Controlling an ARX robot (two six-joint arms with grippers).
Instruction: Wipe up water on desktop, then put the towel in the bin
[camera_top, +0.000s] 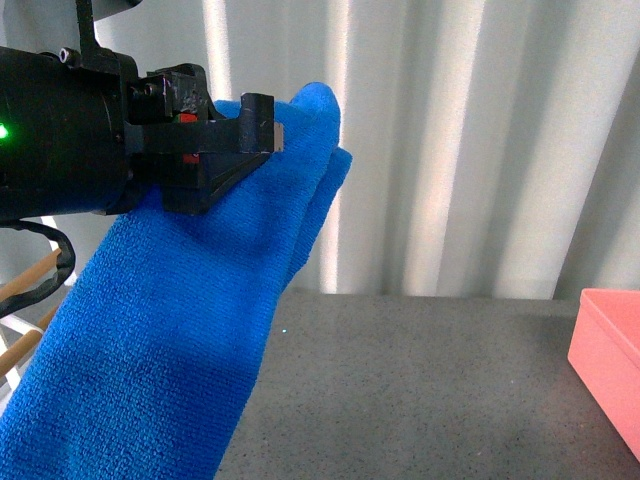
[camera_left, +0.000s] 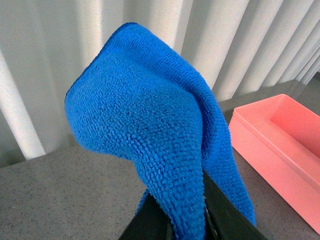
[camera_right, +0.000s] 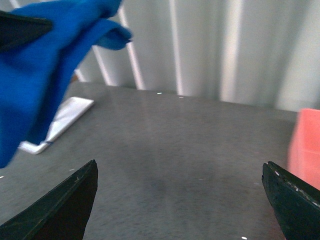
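Observation:
The bright blue towel (camera_top: 180, 330) hangs high above the dark grey desktop (camera_top: 420, 390), draped over my left gripper (camera_top: 250, 135), which is shut on it. In the left wrist view the towel (camera_left: 145, 125) bulges up from between the black fingers (camera_left: 225, 215). The pink bin (camera_top: 610, 350) stands at the right edge of the desktop; the bin (camera_left: 280, 145) lies open-topped just beside the held towel. My right gripper (camera_right: 180, 192) is open, low over bare desktop (camera_right: 170, 150), nothing between its fingers (camera_right: 65, 205). The towel (camera_right: 40, 65) and a strip of the bin (camera_right: 306, 145) show there too.
A flat white tray (camera_right: 60, 122) lies on the desktop far from the bin, partly behind the towel. Wooden rods (camera_top: 25, 285) show at the left edge. A white corrugated wall (camera_top: 470, 140) closes off the back of the desktop.

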